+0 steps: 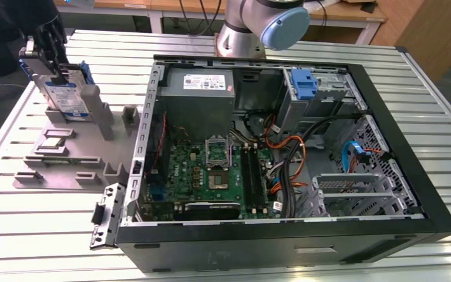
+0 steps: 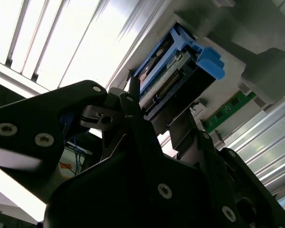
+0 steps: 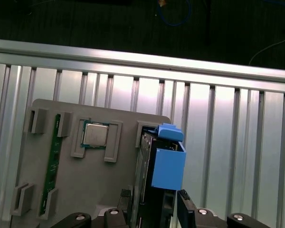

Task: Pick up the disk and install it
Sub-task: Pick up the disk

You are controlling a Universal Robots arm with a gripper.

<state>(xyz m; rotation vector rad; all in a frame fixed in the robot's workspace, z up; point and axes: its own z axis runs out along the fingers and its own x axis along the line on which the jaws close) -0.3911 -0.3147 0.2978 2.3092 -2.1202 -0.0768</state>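
The disk stands upright on its edge in a slot at the far end of the grey parts holder, at the exterior view's left. It is silver with a blue-and-white label and a blue carrier frame. My gripper comes down on its top from above. In both wrist views the disk sits between my two black fingers, which press on its two flat sides. The gripper is shut on it.
An open computer case takes up the middle and the exterior view's right, with a grey power supply and a blue bracket in its drive bay. The holder also carries a processor and a memory stick. The arm's base stands behind the case.
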